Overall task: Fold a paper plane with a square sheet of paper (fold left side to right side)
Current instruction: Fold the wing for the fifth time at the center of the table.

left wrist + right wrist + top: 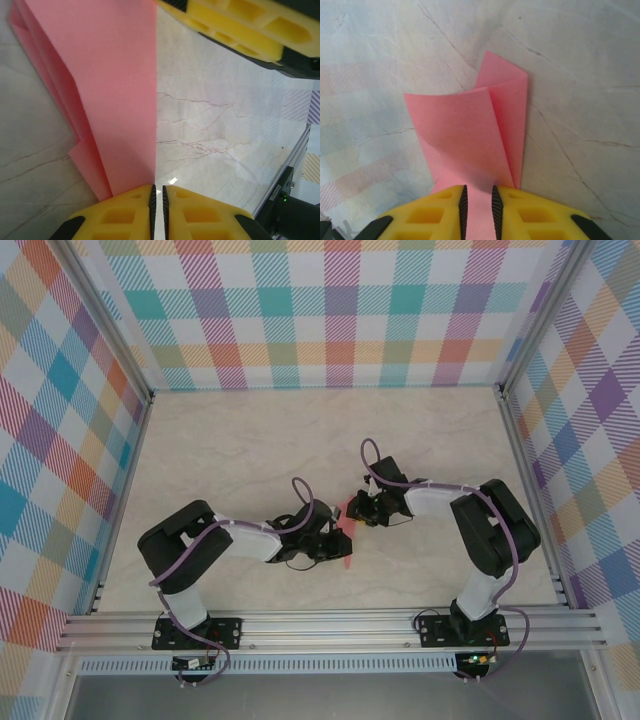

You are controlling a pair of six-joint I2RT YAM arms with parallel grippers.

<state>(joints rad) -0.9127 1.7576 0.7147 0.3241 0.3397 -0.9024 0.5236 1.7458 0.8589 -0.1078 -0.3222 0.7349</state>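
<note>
one folded sheet of paper [470,135] on the tabletop [580,100]. two hands: left hand [158,207] and right hand [478,207] each about to pinch it, nearly closed.

Bright, even, diffuse light from overhead in the top view, with only faint soft shadows beneath the black arms [480,525] on the marble-pattern tabletop [250,440]. Sharp across the plaid walls [330,310]. From the left wrist, folded pink paper [110,90] very close and soft-focused, faintly glowing, darker in its creases. Small white glint on the tabletop just above the left gripper's fingers [120,215]. From the right wrist, crisp paper texture, a thin shadow along its right edge, hazy pastel reflections at lower left.
</note>
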